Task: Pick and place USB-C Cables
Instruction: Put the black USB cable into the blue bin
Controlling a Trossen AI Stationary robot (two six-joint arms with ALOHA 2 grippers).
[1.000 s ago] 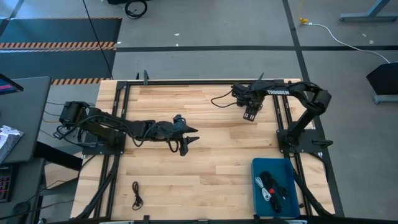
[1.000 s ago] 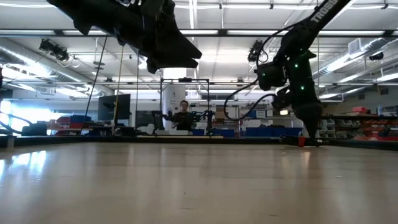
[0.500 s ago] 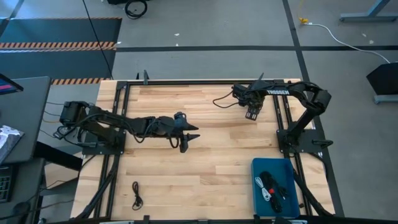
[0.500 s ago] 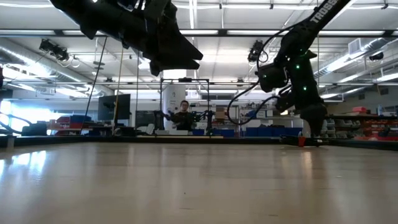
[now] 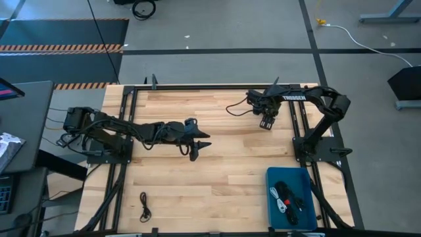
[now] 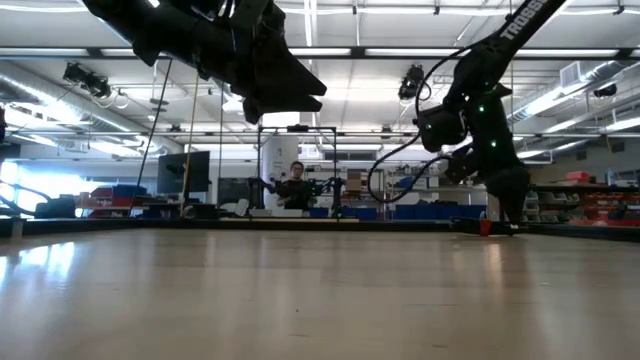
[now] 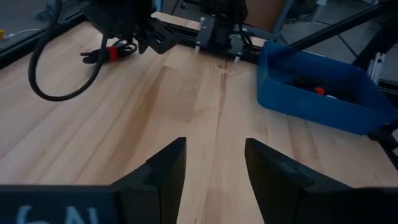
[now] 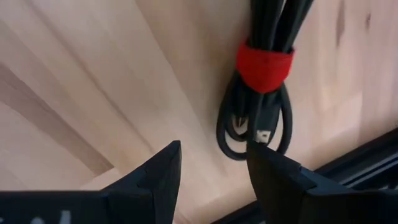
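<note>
The black USB-C cable bundle with a red band (image 8: 258, 93) lies flat on the bench (image 5: 217, 191) close to the far-right frame rail, directly below the right gripper (image 8: 211, 165). That gripper's fingers stand apart with nothing between them. In the right wrist view one finger (image 8: 273, 171) already overlaps the looped end of the bundle, while the other sits off to the side over bare wood, so the bundle is off-centre in the gap, towards that one finger. Its long axis runs away from the fingers, band farther out, loop and plug nearest. My judgement is that the gap has to shift sideways over the bundle before the descent.

The right arm is clearly the nearer one. The left gripper (image 5: 197, 146) hovers over mid-bench, well apart from this bundle, its fingers also spread and empty; its wrist view shows the same bundle (image 7: 112, 53) far ahead, under the other arm.

The blue tray (image 5: 273, 210) sits at the near-right corner, already holding several bundles, one of them white (image 5: 276, 197). Another black cable (image 5: 144, 205) lies alone near the near-left corner of the bench, closer to the left arm.

White lettering on the right arm reads "TROSSEN" (image 5: 294, 98).
</note>
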